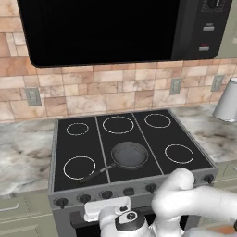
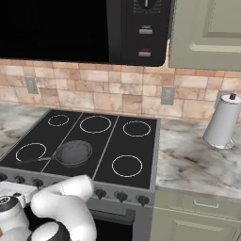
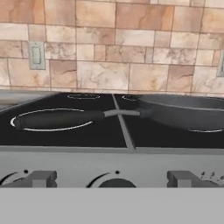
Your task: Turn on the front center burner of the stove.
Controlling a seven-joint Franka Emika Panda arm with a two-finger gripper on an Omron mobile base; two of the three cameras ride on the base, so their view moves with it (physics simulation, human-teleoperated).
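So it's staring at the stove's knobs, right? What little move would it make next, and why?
Probably ease the hand forward toward the middle knob on the stove front panel. The hand view sits low, level with the knob row, and that knob lies near its centre but not yet touched. The frying pan rests on the middle strip, so the burner there seems the goal.

A home kitchen.
A stove (image 1: 129, 152) under a microwave (image 1: 120, 28), tiled backsplash (image 1: 115, 90), marble surface (image 2: 197, 160), green cabinets (image 2: 207, 33).
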